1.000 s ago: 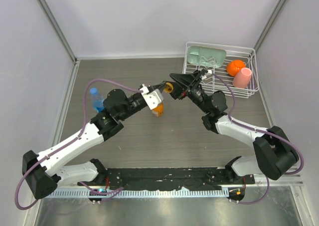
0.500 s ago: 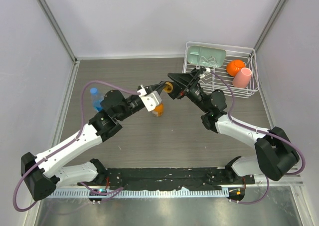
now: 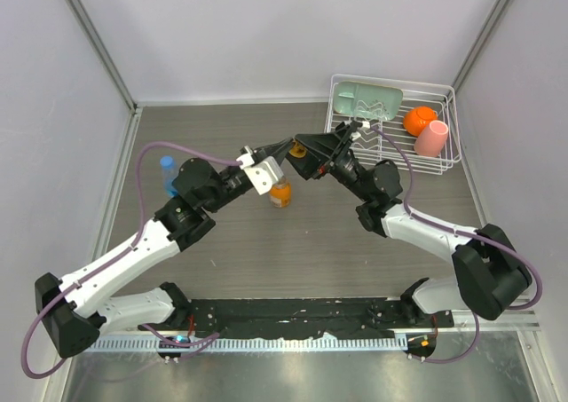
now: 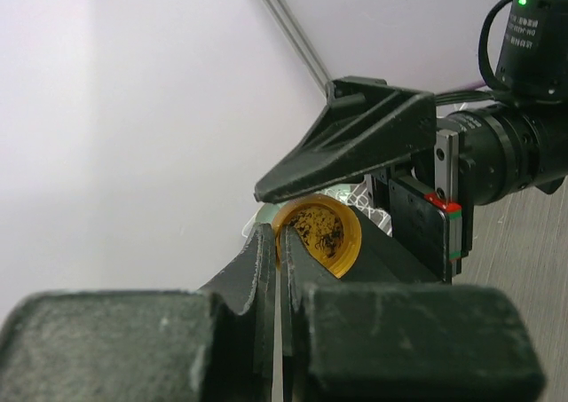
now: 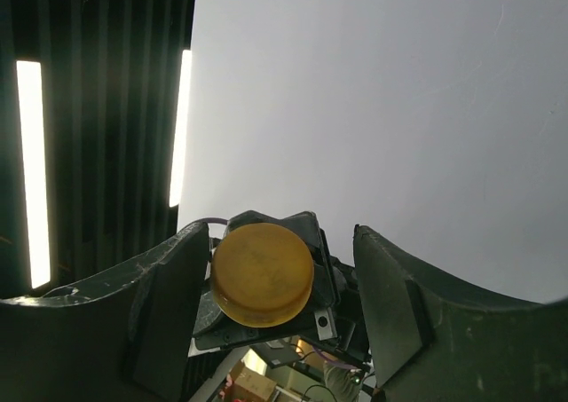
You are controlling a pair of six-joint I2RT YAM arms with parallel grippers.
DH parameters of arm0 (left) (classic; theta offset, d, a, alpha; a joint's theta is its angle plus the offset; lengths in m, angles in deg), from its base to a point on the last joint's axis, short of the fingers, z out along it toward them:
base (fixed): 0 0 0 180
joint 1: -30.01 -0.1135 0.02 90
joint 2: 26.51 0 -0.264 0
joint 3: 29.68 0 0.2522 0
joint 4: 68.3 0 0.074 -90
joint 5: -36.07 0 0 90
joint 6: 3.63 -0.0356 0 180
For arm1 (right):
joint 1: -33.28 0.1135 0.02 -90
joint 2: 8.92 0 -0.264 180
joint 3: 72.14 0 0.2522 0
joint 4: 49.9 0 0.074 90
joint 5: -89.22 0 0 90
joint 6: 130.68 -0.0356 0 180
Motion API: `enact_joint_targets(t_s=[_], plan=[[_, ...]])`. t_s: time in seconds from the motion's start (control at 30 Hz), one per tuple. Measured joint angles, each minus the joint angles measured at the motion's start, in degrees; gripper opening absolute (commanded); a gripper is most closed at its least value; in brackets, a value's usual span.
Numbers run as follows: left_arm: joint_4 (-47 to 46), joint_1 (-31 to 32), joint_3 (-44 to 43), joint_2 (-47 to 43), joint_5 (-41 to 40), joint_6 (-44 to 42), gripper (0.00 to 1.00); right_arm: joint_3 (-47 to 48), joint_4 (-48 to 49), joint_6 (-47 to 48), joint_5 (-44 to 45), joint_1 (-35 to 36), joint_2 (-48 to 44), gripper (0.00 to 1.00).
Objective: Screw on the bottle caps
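Observation:
The orange-amber cap (image 3: 297,151) hangs in the air between the two grippers, above the squat orange bottle (image 3: 280,193), which stands open on the table. My left gripper (image 4: 278,233) is nearly shut and pinches the cap's rim (image 4: 321,234), whose hollow side faces the left wrist camera. My right gripper (image 5: 282,233) is open around the cap (image 5: 262,273), which touches one finger (image 5: 177,278) and stands clear of the other. The clear bottle (image 3: 173,186) stands at the left with the blue cap (image 3: 166,162) on top.
A white wire rack (image 3: 453,109) stands at the back right with a green plate (image 3: 373,98), an orange ball (image 3: 419,118) and a pink cup (image 3: 431,138). Grey walls close in the left, back and right sides.
My left gripper rose a little, still holding the cap by its rim. My right gripper shifted a little up and left.

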Motion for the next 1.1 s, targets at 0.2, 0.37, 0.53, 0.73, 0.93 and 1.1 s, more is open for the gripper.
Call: enact_joint_targets(t_s=[0.2, 0.37, 0.53, 0.73, 0.93, 1.1], plan=[[-0.7, 0.0, 0.0, -0.2, -0.1, 0.1, 0.0, 0.0, 1.3, -1.2, -0.7, 0.1, 1.1, 0.71], [-1.6, 0.0, 0.9, -0.7, -0.2, -0.4, 0.0, 0.0, 1.8, -1.4, -0.8, 0.1, 1.1, 0.68], [-2.0, -0.1, 2.2, -1.2, -0.1, -1.4, 0.0, 0.0, 1.9, -1.6, -0.8, 0.1, 1.1, 0.64], [-3.0, -0.4, 3.8, -1.5, 0.1, -2.9, 0.0, 0.1, 1.9, -2.3, -1.0, 0.1, 1.1, 0.61], [-4.7, -0.5, 5.0, -2.0, 0.6, -4.3, 0.0, 0.1, 1.7, -2.5, -1.4, 0.1, 1.1, 0.56], [-5.6, -0.5, 5.3, -2.1, 1.2, -5.1, 0.0, 0.2, 1.7, -2.5, -1.7, 0.1, 1.1, 0.51]])
